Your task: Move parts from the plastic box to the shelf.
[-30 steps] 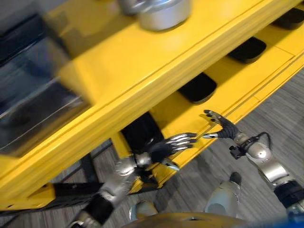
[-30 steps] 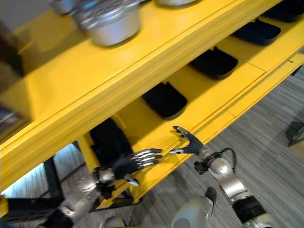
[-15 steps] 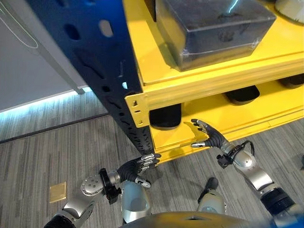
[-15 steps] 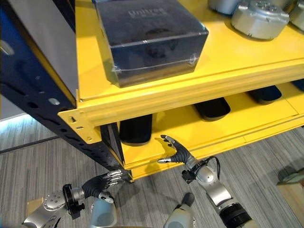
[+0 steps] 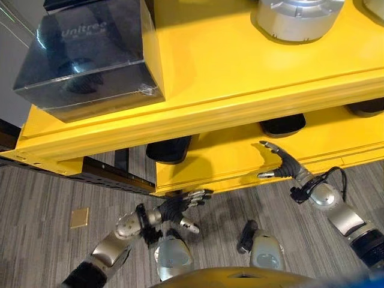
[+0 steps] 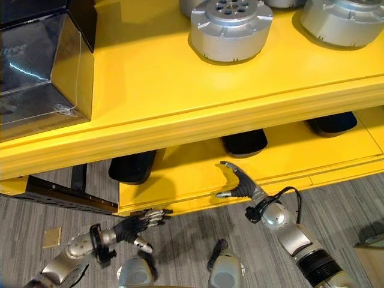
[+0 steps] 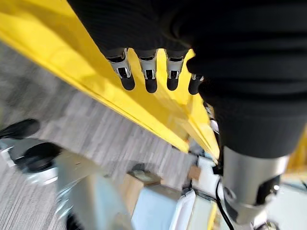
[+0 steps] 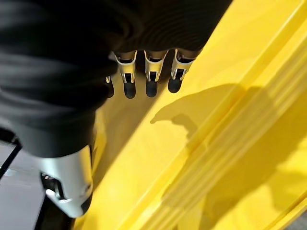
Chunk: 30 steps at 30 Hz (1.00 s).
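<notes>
Both hands are hanging low in front of the yellow shelf (image 5: 240, 78), and neither is carrying anything. The left hand (image 5: 180, 205) is reaching from about seven o'clock in the left eye view toward the front edge of the lower yellow shelf board (image 5: 240, 162), its fingers lying straight and relaxed, dark tips forward; its own wrist view is showing them in a loose row over the yellow edge and the grey floor (image 5: 48, 192) with nothing between them. The right hand (image 6: 240, 183) is coming in from about four o'clock, fingers (image 8: 128, 82) spread and extended over the lower board, thumb held apart, casting a hand-shaped shadow on the yellow surface without touching it as far as can be judged.

The parts the task concerns are sitting well above the hands: one round silver part (image 6: 231, 27) is resting upright on the upper board at about twelve o'clock, and a second silver part (image 6: 345, 21) is standing beside it toward one o'clock. The dark translucent plastic box (image 5: 90, 57) is occupying the board's corner at about ten o'clock (its contents cannot be made out through the wall). Flat black pads (image 6: 245, 143) are lying in a row on the lower board.

Since the silver parts are already on the shelf and both hands are empty, the arms are probably lowered between transfers; the box and parts are well apart from either hand's fingers.
</notes>
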### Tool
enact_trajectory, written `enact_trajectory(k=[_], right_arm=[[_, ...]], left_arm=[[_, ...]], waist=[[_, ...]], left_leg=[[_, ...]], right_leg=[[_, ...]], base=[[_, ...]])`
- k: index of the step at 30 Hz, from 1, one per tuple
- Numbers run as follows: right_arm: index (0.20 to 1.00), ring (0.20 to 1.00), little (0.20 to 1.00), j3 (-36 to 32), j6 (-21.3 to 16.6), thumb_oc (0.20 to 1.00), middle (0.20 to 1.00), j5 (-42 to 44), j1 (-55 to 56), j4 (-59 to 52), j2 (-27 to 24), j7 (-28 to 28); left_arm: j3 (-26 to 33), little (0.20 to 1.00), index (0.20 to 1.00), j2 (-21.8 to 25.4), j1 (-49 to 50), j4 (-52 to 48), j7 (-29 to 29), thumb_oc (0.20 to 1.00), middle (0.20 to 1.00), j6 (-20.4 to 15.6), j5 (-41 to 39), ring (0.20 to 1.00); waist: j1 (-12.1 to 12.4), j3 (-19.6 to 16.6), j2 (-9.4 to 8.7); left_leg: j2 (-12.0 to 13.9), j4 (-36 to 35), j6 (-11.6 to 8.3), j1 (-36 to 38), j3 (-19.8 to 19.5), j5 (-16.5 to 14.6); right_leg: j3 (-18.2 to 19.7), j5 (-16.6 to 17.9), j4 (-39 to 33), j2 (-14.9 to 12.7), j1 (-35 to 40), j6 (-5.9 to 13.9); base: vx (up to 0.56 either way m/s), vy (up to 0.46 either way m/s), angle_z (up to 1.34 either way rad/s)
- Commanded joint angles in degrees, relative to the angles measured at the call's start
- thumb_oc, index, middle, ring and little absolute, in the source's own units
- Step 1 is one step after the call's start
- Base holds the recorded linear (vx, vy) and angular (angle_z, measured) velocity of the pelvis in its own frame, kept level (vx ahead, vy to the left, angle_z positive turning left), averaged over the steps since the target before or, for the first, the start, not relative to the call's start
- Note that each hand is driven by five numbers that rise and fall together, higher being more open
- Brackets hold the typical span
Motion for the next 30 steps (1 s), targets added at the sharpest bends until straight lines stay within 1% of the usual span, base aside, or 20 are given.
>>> enact_trajectory(k=[1, 3, 4, 5, 8, 9, 11, 13, 15, 17, 20, 21, 25, 27, 28, 29, 30], right_arm=[[1.000, 1.000, 1.000, 1.1, -5.5, 1.000, 1.000, -4.5, -2.2, -1.0, 3.2, -5.7], [1.000, 1.000, 1.000, 0.8, -6.7, 1.000, 1.000, -5.8, -1.3, -2.3, 3.6, -5.6], [1.000, 1.000, 1.000, 0.4, -7.6, 1.000, 1.000, -7.1, -0.3, -4.2, 3.3, -6.5], [1.000, 1.000, 1.000, 0.3, -7.0, 1.000, 1.000, -5.9, 0.0, -5.0, 3.3, -5.8], [1.000, 1.000, 1.000, 0.5, -7.1, 1.000, 1.000, -4.8, 0.4, -5.8, 3.8, -5.1], [1.000, 1.000, 1.000, 0.3, -7.3, 1.000, 1.000, -4.5, 0.8, -6.8, 3.6, -3.4], [1.000, 1.000, 1.000, 0.8, -7.1, 1.000, 1.000, -3.4, 0.9, -7.6, 3.1, -3.1], [1.000, 1.000, 1.000, 1.5, -6.9, 1.000, 1.000, -3.8, 0.2, -7.7, 3.3, -4.0], [1.000, 1.000, 1.000, 2.3, -7.0, 1.000, 1.000, -4.5, -0.8, -6.9, 3.9, -5.9], [1.000, 1.000, 1.000, 2.1, -6.6, 1.000, 1.000, -4.5, -1.3, -6.6, 4.1, -6.8], [1.000, 1.000, 1.000, 1.4, -4.9, 1.000, 1.000, -3.9, -1.1, -7.6, 3.5, -7.9], [1.000, 1.000, 1.000, 1.3, -4.9, 1.000, 1.000, -3.6, -1.1, -7.8, 3.4, -8.4], [1.000, 1.000, 1.000, 0.9, -7.0, 1.000, 1.000, -8.1, -1.7, -8.3, 3.6, -9.6], [1.000, 1.000, 1.000, 1.4, -8.4, 1.000, 1.000, -12.5, -2.3, -9.2, 3.2, -9.0], [1.000, 1.000, 1.000, 1.8, -8.4, 1.000, 1.000, -14.9, -2.4, -10.3, 2.7, -9.0], [1.000, 1.000, 1.000, 2.4, -8.7, 1.000, 1.000, -16.8, -2.3, -11.6, 1.6, -9.0], [1.000, 1.000, 1.000, 2.7, -9.3, 1.000, 1.000, -17.3, -2.5, -11.9, 1.3, -8.8]], left_arm=[[1.3, 1.000, 1.000, 0.1, 3.5, -2.4, 2.8, 1.000, 1.000, -1.3, -1.0, 1.000], [1.2, 1.000, 1.000, -0.2, 3.6, -2.0, 2.6, 1.000, 1.000, -1.1, -0.5, 1.000], [2.0, 1.000, 1.000, -0.2, 4.5, -2.2, 1.8, 1.000, 1.000, -0.2, -2.0, 1.000], [2.5, 1.000, 1.000, 0.0, 5.2, -2.3, 1.3, 1.000, 1.000, -0.1, -1.6, 1.000], [3.9, 1.000, 1.000, 0.4, 6.9, -2.6, -0.8, 1.000, 1.000, 0.5, -2.0, 1.000], [4.6, 1.000, 1.000, 0.5, 7.4, -2.7, -1.5, 1.000, 1.000, 0.3, -1.0, 1.000], [4.7, 1.000, 1.000, 0.3, 7.2, -2.4, -1.3, 1.000, 1.000, -0.4, -1.0, 1.000], [4.4, 1.000, 1.000, 0.6, 6.5, -2.4, -0.1, 1.000, 1.000, -1.0, -1.5, 1.000], [4.4, 1.000, 1.000, 1.0, 5.5, -2.5, 0.4, 1.000, 1.000, -0.4, -1.8, 1.000], [4.6, 1.000, 1.000, 1.4, 5.5, -2.6, 0.1, 1.000, 1.000, -0.3, -2.0, 1.000], [5.2, 1.000, 1.000, 1.3, 5.8, -3.2, 0.1, 1.000, 1.000, 0.7, -1.5, 1.000], [5.1, 1.000, 1.000, 1.5, 5.4, -3.3, 0.4, 1.000, 1.000, 1.3, -1.6, 1.000], [5.0, 1.000, 1.000, 2.1, 5.2, -3.7, -0.9, 1.000, 1.000, 2.6, -3.2, 1.000], [4.6, 1.000, 1.000, 2.0, 5.0, -3.8, -1.4, 1.000, 1.000, 3.0, -4.8, 1.000], [4.4, 1.000, 1.000, 1.8, 4.6, -3.4, -1.9, 1.000, 1.000, 3.1, -6.2, 1.000], [3.9, 1.000, 1.000, 1.4, 4.5, -3.1, -2.3, 1.000, 1.000, 3.2, -7.6, 1.000], [3.6, 1.000, 1.000, 1.1, 4.7, -3.0, -2.0, 1.000, 1.000, 2.9, -7.4, 1.000]], waist=[[0.2, -2.6, -1.62], [0.2, -3.1, -1.59], [0.5, -3.5, -1.43], [0.8, -3.7, -1.44], [1.7, -3.9, -1.59], [2.0, -3.8, -1.82], [2.2, -3.7, -2.00], [2.6, -3.3, -1.94], [3.1, -2.9, -1.86], [3.3, -2.6, -1.83], [3.4, -2.2, -1.91], [3.4, -1.9, -1.87], [3.2, -0.8, -1.75], [3.0, -0.4, -1.77], [2.9, -0.2, -1.86], [3.1, 0.0, -2.23], [3.3, 0.0, -2.43]], left_leg=[[2.2, 6.8, -0.58, -2.7, -5.2, -3.2], [1.5, 5.6, -0.32, -2.0, -5.5, -3.2], [0.6, 4.1, -0.21, -1.1, -5.8, -3.1], [0.1, 3.4, -0.09, -0.7, -6.0, -3.1], [-0.2, 2.8, 0.04, -0.4, -6.3, -3.1], [0.0, 2.9, 0.04, -0.5, -6.4, -3.0], [0.4, 2.9, -0.08, -0.9, -6.2, -2.7], [0.7, 2.9, -0.21, -1.4, -6.3, -2.4], [1.0, 2.7, -0.36, -1.9, -6.2, -1.9], [1.2, 2.7, -0.61, -1.6, -6.1, -1.9], [1.6, 2.5, -0.78, -1.5, -5.8, -1.7], [1.9, 2.6, -0.85, -1.7, -5.7, -1.6], [2.7, 3.8, -1.11, -2.2, -5.1, -2.0], [2.7, 4.0, -1.08, -2.2, -4.4, -2.4], [2.5, 4.0, -1.05, -2.1, -4.0, -2.6], [2.5, 3.6, -1.00, -1.6, -2.8, -2.7], [2.8, 3.5, -1.10, -1.4, -2.2, -2.7]], right_leg=[[7.5, -1.6, -0.7, -0.8, 3.9, 8.17], [7.6, -1.1, -1.3, -1.2, 4.3, 8.75], [7.6, 0.1, -2.4, -2.0, 4.6, 9.78], [7.5, 0.6, -2.9, -2.5, 4.8, 10.25], [7.1, 1.7, -4.1, -3.6, 5.2, 11.10], [7.0, 2.1, -4.5, -3.9, 5.3, 11.44], [6.6, 2.4, -4.6, -4.3, 5.1, 11.64], [6.2, 2.4, -4.5, -4.5, 4.8, 11.60], [5.6, 2.5, -4.6, -4.6, 4.6, 11.44], [5.0, 2.2, -4.3, -4.8, 4.9, 11.47], [4.4, 2.3, -4.1, -5.3, 4.9, 11.52], [4.3, 2.2, -3.6, -5.6, 4.5, 11.41], [4.3, 1.8, -2.7, -5.9, 3.8, 11.09], [4.3, 2.2, -3.0, -6.1, 3.5, 11.17], [4.2, 2.9, -3.4, -6.6, 3.3, 11.50], [2.9, 4.3, -4.3, -8.0, 3.0, 12.35], [1.9, 5.1, -4.6, -8.8, 2.9, 12.56]], base=[[-0.05, 0.122, -0.09], [-0.07, 0.160, -0.12], [-0.09, 0.173, 0.13], [-0.10, 0.147, 0.22], [-0.03, 0.032, 0.14], [0.02, -0.023, 0.25], [-0.01, -0.029, 0.17], [-0.06, -0.027, 0.04], [-0.08, -0.043, 0.04], [-0.02, -0.042, 0.07], [-0.04, -0.025, 0.05], [-0.07, -0.002, 0.02], [-0.06, 0.028, 0.05], [-0.04, 0.094, 0.02], [-0.05, 0.116, -0.04], [-0.05, 0.074, -0.09], [-0.04, 0.011, -0.19]])
